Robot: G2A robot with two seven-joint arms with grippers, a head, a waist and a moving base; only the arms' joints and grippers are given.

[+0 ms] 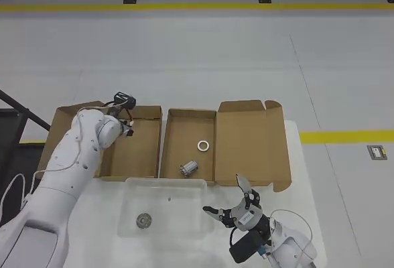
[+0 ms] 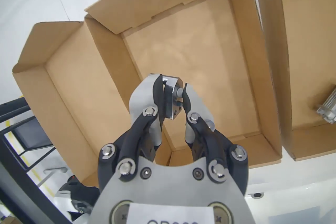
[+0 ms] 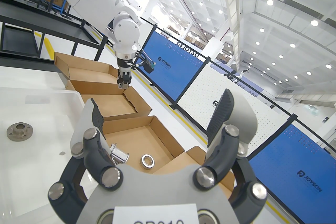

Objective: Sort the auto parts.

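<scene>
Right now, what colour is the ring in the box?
Shiny silver; the ring shows best in the right wrist view.

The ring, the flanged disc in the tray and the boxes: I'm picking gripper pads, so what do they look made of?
Ring: likely polished metal, given its bright glints.
Flanged disc: probably metal, duller matte grey, with a cast or machined look.
Boxes: brown cardboard, matte, with folded flaps.

two boxes [image 1: 140,157] [image 1: 190,134], one tray [image 1: 163,181], four metal parts: one ring [image 1: 203,145], one cylinder [image 1: 188,168], one flange [image 1: 143,220], one block [image 2: 172,99].
</scene>
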